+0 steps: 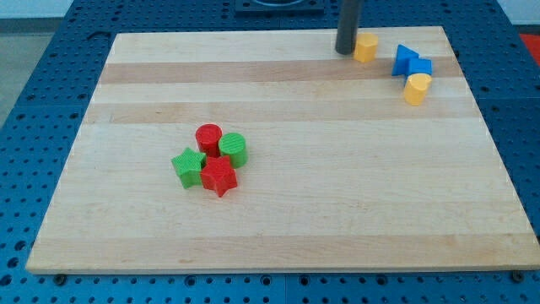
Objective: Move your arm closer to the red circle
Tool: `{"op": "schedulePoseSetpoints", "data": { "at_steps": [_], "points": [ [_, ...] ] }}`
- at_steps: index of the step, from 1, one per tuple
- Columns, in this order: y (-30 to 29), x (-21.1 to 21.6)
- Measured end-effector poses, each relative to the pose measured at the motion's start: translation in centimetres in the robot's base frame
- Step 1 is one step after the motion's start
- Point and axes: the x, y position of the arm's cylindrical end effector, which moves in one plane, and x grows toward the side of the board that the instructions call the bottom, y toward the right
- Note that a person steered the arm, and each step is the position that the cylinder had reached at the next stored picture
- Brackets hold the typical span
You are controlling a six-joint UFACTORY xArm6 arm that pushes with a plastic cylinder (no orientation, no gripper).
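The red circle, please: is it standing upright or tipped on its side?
Upright: the red circle shows its flat round top, standing among the green and red blocks. My tip is far off.

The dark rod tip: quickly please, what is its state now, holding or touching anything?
My tip: no gripper, holds nothing; it stands at the view's top, beside the yellow block, far from the red cylinder block.

Rod [349, 21] cut by top edge (upper part unseen)
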Motion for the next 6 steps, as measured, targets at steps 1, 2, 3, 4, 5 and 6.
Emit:
{"op": "schedulePoseSetpoints", "data": {
  "at_steps": [1,2,3,4,5,6],
  "points": [
    [4.3,0.0],
    [6.7,-0.1],
    [4.9,-0.2],
    [-2.0,0.0],
    [-9.2,3.4],
    [-16.1,8.6]
  ]
}}
